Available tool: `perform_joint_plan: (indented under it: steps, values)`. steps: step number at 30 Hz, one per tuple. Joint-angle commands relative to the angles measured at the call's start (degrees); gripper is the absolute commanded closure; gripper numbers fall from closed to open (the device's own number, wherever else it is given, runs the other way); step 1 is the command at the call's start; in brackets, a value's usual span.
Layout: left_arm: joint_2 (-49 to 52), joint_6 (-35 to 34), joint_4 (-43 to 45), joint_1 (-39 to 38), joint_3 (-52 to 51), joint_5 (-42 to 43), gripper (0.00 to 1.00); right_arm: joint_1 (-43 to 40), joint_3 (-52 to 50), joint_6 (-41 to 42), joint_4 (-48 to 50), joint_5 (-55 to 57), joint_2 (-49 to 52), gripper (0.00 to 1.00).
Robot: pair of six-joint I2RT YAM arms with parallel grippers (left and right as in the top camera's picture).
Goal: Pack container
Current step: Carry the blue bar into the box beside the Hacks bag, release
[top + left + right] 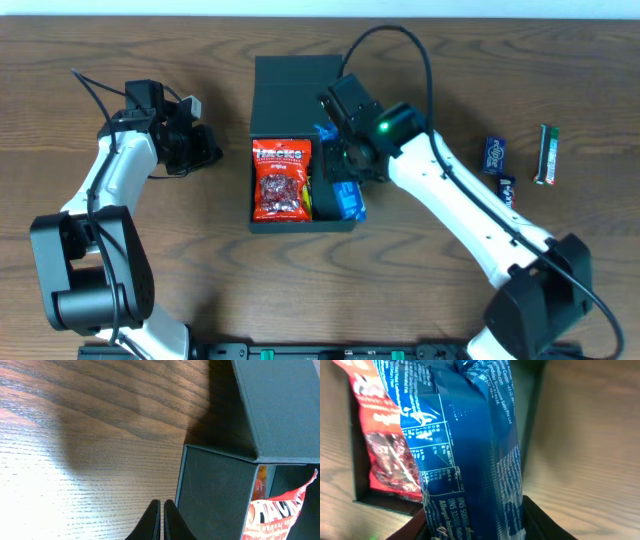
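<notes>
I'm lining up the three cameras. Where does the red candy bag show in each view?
Overhead: red candy bag in the left half of the container, centre frame.
Left wrist: red candy bag at the lower right corner.
Right wrist: red candy bag upper left, behind the blue packet.
Shared landmark: the container wall beside it.

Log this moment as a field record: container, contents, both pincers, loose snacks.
container: dark green, lid flap open
inside: red snack bag lying flat on the left side
right pincer: shut on blue packet, which hangs above the container's right side
left pincer: shut, empty, just outside the container's left wall
loose on table: two dark blue packets and a green bar, right of the container
</notes>
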Motion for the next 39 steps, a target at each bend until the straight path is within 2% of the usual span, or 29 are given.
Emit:
perform_joint_plan:
  steps: [1, 7, 13, 18, 25, 39]
  values:
    - [0.6, 0.6, -0.3, 0.3, 1.1, 0.0, 0.94, 1.1, -1.0, 3.1, 0.9, -2.1, 0.8, 0.99]
    - [0.6, 0.6, -0.7, 0.3, 1.1, 0.0, 0.94, 1.1, -1.0, 10.8, 2.2, -2.2, 2.7, 0.99]
    - [0.6, 0.6, -1.7, 0.3, 1.1, 0.0, 0.94, 2.0, -1.0, 13.0, 6.4, -4.6, 7.3, 0.99]
    - [0.6, 0.6, -2.1, 0.3, 1.1, 0.0, 0.94, 2.3, -1.0, 14.9, 8.0, -1.2, 9.2, 0.98]
    - [0.6, 0.6, -2.1, 0.3, 1.1, 0.0, 0.94, 3.0, -1.0, 15.2, 12.5, 3.5, 9.4, 0.99]
    - [0.6, 0.6, -2.1, 0.3, 1.1, 0.0, 0.95, 3.0, -1.0, 14.8, 11.9, 5.4, 13.1, 0.98]
